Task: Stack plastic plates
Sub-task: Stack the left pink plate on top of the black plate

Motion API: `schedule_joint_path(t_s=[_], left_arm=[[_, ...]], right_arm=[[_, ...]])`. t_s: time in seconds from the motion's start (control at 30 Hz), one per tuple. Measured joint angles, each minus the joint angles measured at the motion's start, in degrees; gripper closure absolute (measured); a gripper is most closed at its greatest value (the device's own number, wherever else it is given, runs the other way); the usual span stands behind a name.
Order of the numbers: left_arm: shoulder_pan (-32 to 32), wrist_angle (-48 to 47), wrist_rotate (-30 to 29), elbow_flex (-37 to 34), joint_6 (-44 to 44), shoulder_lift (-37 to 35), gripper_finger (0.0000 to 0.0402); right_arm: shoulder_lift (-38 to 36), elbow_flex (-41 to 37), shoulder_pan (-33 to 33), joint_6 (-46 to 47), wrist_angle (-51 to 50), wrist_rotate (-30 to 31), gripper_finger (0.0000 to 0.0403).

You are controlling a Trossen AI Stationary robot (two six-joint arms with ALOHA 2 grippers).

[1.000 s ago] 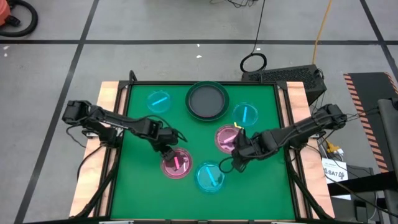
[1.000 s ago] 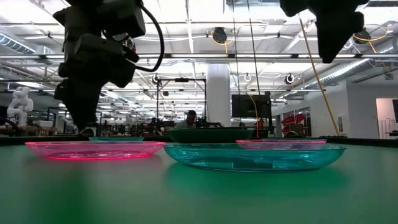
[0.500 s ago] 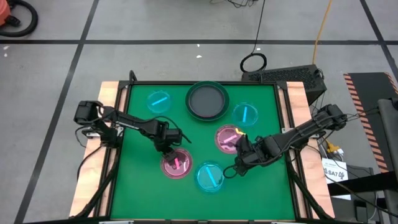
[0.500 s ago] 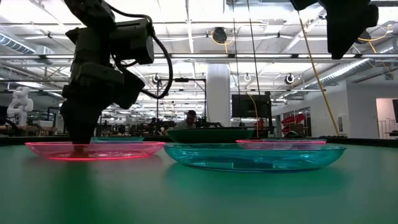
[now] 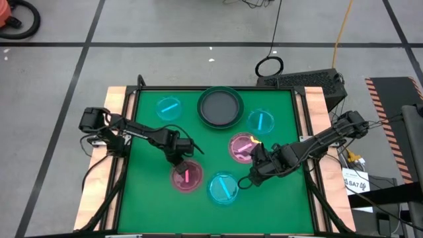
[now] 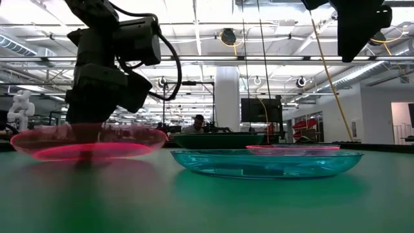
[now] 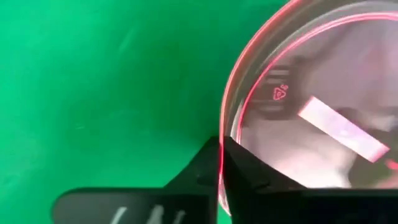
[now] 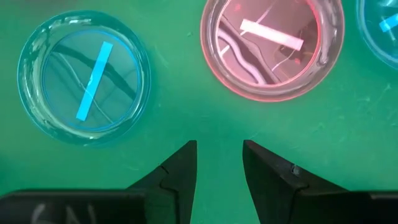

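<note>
My left gripper (image 5: 180, 160) is shut on the far-left rim of a small translucent pink plate (image 5: 188, 178), which shows raised in the low view (image 6: 87, 144). My right gripper (image 5: 254, 174) hangs open over bare table, between a translucent cyan plate (image 8: 84, 78) and a second translucent pink plate (image 8: 272, 46), touching neither. A dark green-grey plate (image 5: 220, 107) rests flat at the far middle. Two more cyan plates (image 5: 169, 108) (image 5: 262, 121) lie flat on either side of it. My left gripper pinches the pink plate's rim (image 7: 225, 124) between its two fingers, one finger inside the plate and one outside. The fingers come from above, slanting down from the table's left. The plate sits tipped, its held side raised off the table.
The green table top (image 5: 149, 198) is framed by wooden side rails (image 5: 112, 132). Bare green room lies at the near left and near right corners. Beyond the table the low view shows a large hall with a person far off.
My left gripper has come down onto the pink plate's rim and shut on it. The plate, flat on the table before, now stands tipped with the held side raised. My right gripper has drifted a little toward the near edge and stayed open.
</note>
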Motion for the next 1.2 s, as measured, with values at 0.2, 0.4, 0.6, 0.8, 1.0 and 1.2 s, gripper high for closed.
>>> schedule_joint_path(t_s=[0.2,0.4,0.6,0.8,1.0,1.2], left_arm=[[-0.02,-2.34,0.29,2.14,0.21,-0.01,0.0397],[1.04,-7.37,-0.59,10.49,3.97,0.0,0.0398],[4.78,-10.68,-2.65,19.6,7.79,-0.04,0.0399],[11.68,-13.88,-2.71,26.37,13.22,-0.06,0.04],[20.83,-14.26,-2.65,30.76,17.68,-0.08,0.04],[29.39,-12.84,-0.63,32.81,20.25,-0.04,0.04]], right_arm=[[0.0,0.0,0.0,-0.04,-0.56,0.61,0.0277],[0.0,0.0,0.0,-0.13,-0.95,0.32,0.0277],[-0.37,0.0,0.0,-0.92,-1.79,0.34,0.0277],[-3.14,0.0,0.0,-0.4,-2.93,0.8,0.0277],[-7.14,0.0,0.0,1.4,-5.44,6.29,0.0277],[-10.92,0.0,-0.02,1.36,-4.99,12.67,0.0277]])
